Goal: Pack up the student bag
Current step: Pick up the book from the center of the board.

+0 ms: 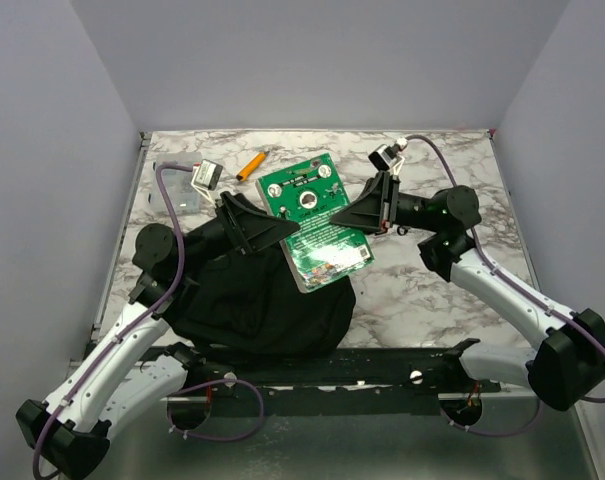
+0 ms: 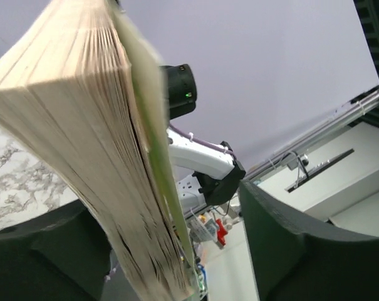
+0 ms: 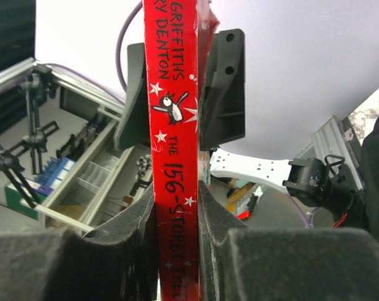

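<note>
A green-covered book (image 1: 312,215) with a red spine (image 3: 173,125) hangs tilted over the top of the student bag (image 1: 252,300), a big black soft backpack lying at the near left of the table. My right gripper (image 1: 367,210) is shut on the book's spine side, its pads (image 3: 214,219) pressed against both covers. My left gripper (image 1: 257,225) stands open around the opposite page edge (image 2: 83,125). The pages lie against one finger, and a gap shows before the other finger (image 2: 289,251). The bag's opening is hidden under the book and the arms.
An orange marker (image 1: 250,165) lies at the back of the marble table (image 1: 432,290), left of the book. A black rail (image 1: 382,365) runs along the near edge between the arm bases. Grey walls close in the left, back and right.
</note>
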Available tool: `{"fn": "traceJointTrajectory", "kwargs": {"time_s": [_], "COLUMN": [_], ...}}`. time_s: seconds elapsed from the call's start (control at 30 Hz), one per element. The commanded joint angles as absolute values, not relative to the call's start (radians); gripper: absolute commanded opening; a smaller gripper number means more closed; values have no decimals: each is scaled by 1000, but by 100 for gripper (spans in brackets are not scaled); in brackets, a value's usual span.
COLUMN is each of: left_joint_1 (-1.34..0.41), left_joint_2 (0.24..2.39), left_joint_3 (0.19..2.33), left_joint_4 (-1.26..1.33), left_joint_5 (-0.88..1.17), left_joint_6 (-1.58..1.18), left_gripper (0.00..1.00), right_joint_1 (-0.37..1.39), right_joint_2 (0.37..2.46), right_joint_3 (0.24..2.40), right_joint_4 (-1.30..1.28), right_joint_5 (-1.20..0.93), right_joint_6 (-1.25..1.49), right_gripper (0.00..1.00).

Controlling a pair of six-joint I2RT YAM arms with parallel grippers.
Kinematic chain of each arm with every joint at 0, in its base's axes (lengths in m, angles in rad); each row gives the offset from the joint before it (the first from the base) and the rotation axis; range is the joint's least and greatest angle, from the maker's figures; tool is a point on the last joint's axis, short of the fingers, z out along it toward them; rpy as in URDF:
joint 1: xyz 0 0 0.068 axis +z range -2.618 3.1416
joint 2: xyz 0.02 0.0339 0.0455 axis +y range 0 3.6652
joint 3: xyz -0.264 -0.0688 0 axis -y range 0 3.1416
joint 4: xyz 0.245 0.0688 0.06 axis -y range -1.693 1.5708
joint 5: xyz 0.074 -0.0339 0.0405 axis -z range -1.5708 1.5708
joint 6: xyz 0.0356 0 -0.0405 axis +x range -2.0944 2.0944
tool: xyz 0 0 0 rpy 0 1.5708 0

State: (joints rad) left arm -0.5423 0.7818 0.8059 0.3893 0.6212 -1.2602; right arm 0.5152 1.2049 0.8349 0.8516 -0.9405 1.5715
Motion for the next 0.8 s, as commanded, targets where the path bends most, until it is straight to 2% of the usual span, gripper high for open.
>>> {"fn": "traceJointTrajectory", "kwargs": {"time_s": [0.0,0.1,0.23,0.37,0.5,0.6,0.77], "left_joint_1": [-541,-541,-541,-541,-541,-541,-540], "left_joint_2": [789,800,799,792,771,768,772], "left_joint_3": [792,794,804,808,810,822,823], "left_joint_4": [426,422,421,422,439,464,502], "left_joint_5": [558,516,435,319,185,134,102], "left_joint_6": [-1281,-1281,-1241,-1247,-1253,-1229,-1245], "left_gripper": [67,37,0,0,0,0,0], "right_joint_1": [557,559,561,586,669,740,880], "right_joint_2": [1210,1208,1199,1160,1091,1079,1090], "right_joint_3": [975,1035,1049,972,841,785,718], "right_joint_4": [618,474,390,464,591,664,828], "right_joint_5": [-896,-889,-838,-705,-481,-356,-167], "right_joint_6": [1355,1259,1225,1305,1371,1388,1381], "right_gripper": [0,1,25,55,87,95,98]}}
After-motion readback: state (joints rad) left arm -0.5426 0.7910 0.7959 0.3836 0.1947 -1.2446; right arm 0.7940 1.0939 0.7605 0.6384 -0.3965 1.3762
